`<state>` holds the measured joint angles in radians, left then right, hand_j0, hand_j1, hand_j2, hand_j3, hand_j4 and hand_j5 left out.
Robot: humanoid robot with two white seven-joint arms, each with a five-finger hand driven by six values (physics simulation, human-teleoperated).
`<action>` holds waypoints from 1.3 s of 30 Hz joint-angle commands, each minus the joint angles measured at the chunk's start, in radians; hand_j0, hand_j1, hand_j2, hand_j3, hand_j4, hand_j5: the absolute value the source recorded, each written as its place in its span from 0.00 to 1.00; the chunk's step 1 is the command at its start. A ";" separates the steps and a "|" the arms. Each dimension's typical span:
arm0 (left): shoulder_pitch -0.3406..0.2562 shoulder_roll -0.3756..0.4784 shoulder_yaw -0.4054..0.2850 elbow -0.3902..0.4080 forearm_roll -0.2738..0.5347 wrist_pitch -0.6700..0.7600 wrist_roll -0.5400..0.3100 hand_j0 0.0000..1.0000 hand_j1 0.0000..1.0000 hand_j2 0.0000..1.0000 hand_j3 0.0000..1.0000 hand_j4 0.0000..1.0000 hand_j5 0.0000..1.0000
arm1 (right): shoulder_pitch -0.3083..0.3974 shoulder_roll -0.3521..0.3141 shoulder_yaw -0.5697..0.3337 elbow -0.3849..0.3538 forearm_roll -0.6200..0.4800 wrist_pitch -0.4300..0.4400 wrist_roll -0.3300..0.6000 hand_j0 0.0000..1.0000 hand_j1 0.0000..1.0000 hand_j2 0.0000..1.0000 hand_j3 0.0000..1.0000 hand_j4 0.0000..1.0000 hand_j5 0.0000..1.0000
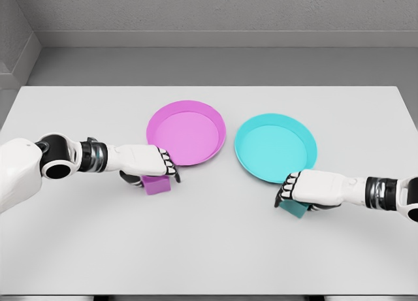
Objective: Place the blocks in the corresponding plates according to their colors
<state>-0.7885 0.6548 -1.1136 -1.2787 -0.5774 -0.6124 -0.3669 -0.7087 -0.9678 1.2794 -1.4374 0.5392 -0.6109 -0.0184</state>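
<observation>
Now left hand (151,162) curled over pink block (157,185), just beside near rim of pink plate (186,132); right hand (307,189) curled over teal block (295,209) below teal plate (275,147), mid-desk. Blocks look small, stiff, light; pinch opposite flat sides, smooth faces may slip

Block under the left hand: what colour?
Purple block, matching the left plate; head view.

Plain light grey tabletop (209,249), glossy round magenta-pink plate (186,132), glossy round turquoise plate (275,148), small magenta-purple cube block (157,185), small teal cube block (296,209), white left hand (147,162) with black finger joints, white right hand (307,189) likewise, dull grey wall (209,14)
</observation>
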 commanded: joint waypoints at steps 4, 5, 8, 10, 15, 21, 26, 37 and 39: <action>0.000 -0.009 0.001 -0.001 0.007 0.002 0.000 0.61 0.61 0.61 0.61 0.61 0.61 | 0.000 -0.005 -0.012 -0.026 -0.007 0.000 0.001 0.67 0.67 0.67 0.67 0.67 0.67; 0.000 -0.009 0.001 -0.001 0.007 0.002 0.000 0.61 0.61 0.61 0.61 0.61 0.61 | 0.000 -0.005 -0.012 -0.028 -0.007 0.000 0.002 0.67 0.67 0.67 0.67 0.67 0.67; 0.002 -0.011 0.001 -0.008 0.013 0.002 0.000 0.61 0.61 0.61 0.61 0.61 0.61 | -0.002 -0.006 -0.012 -0.051 -0.007 0.000 0.003 0.67 0.67 0.67 0.67 0.67 0.67; 0.000 -0.011 0.001 -0.011 0.016 0.002 0.000 0.61 0.61 0.61 0.61 0.61 0.61 | -0.002 -0.005 -0.012 -0.052 -0.007 0.000 0.003 0.67 0.67 0.67 0.67 0.67 0.67; 0.003 -0.035 0.000 -0.033 0.019 0.002 0.000 0.61 0.61 0.61 0.61 0.61 0.61 | -0.003 -0.003 -0.014 -0.054 -0.007 0.000 0.001 0.66 0.66 0.66 0.66 0.66 0.66; 0.012 -0.024 0.001 -0.074 0.021 0.002 0.000 0.61 0.61 0.61 0.61 0.61 0.61 | -0.011 -0.006 -0.038 -0.069 -0.012 0.000 0.003 0.66 0.66 0.66 0.66 0.66 0.66; 0.023 0.008 0.005 -0.113 0.022 0.002 0.000 0.61 0.61 0.61 0.61 0.61 0.61 | -0.012 -0.006 -0.042 -0.067 -0.012 0.000 0.005 0.66 0.66 0.66 0.66 0.66 0.66; 0.040 0.085 0.014 -0.214 0.042 0.002 0.000 0.62 0.62 0.62 0.62 0.62 0.62 | -0.023 -0.008 -0.066 -0.066 -0.015 0.000 0.005 0.66 0.66 0.66 0.66 0.66 0.66; 0.040 0.092 0.034 -0.214 0.044 0.002 0.000 0.62 0.62 0.62 0.62 0.62 0.62 | -0.025 -0.014 -0.089 -0.066 -0.015 0.000 0.008 0.66 0.66 0.66 0.66 0.66 0.66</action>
<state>-0.7501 0.7313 -1.0930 -1.4839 -0.5445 -0.6127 -0.3673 -0.7332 -0.9782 1.2056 -1.5030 0.5313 -0.6110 -0.0126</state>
